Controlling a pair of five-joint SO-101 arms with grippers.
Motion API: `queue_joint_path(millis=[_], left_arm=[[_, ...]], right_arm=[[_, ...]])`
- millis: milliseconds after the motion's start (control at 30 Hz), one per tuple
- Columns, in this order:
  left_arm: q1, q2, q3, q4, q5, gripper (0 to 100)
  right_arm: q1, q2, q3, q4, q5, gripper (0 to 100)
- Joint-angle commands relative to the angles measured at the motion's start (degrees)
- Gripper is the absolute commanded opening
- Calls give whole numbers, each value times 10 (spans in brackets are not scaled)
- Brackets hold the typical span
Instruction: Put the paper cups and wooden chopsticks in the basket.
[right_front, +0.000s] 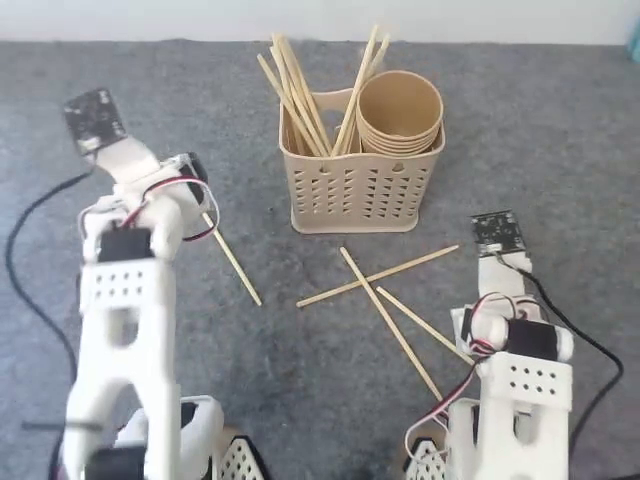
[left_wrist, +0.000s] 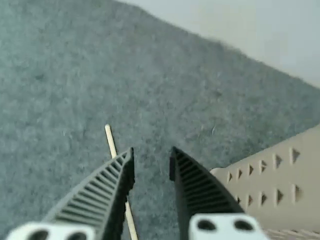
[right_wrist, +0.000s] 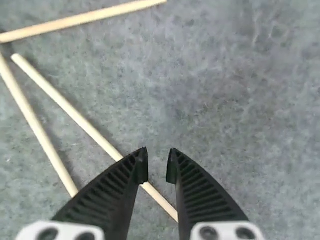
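Observation:
The beige perforated basket (right_front: 350, 195) stands at the middle back. It holds a stack of paper cups (right_front: 400, 112) and several upright chopsticks (right_front: 300, 95). One loose chopstick (right_front: 232, 258) lies left of the basket, and its tip (left_wrist: 110, 142) shows beside my left gripper (left_wrist: 151, 162), which hovers open and empty with the basket wall (left_wrist: 270, 175) close by. Three more chopsticks (right_front: 390, 300) lie crossed in front of the basket. My right gripper (right_wrist: 157, 165) hangs narrowly open above one of them (right_wrist: 65, 107), holding nothing.
Grey carpet (right_front: 560, 150) covers the table. The left arm (right_front: 130, 270) stands at the front left and the right arm (right_front: 515, 370) at the front right, each trailing cables. A pale wall edge (left_wrist: 260, 30) runs behind the carpet.

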Motion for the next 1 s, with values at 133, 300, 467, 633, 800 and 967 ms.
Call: queue_joint_path(millis=[133, 300, 467, 633, 800, 967], left_arm=[[-4, 132, -42, -32, 69, 152], [-19, 229, -47, -113, 69, 152], [-33, 313, -90, -150, 69, 152], [-34, 377, -148, -109, 73, 152], [-38, 426, -199, -88, 73, 152], [-33, 451, -233, -73, 73, 151]], right_arm=[[-83, 13, -11, -10, 23, 76], [-87, 83, -4, -44, 16, 73], [-87, 152, 18, -97, 10, 75], [-87, 167, 16, -98, 10, 74], [-83, 158, 20, -96, 9, 74], [-82, 158, 20, -95, 6, 72]])
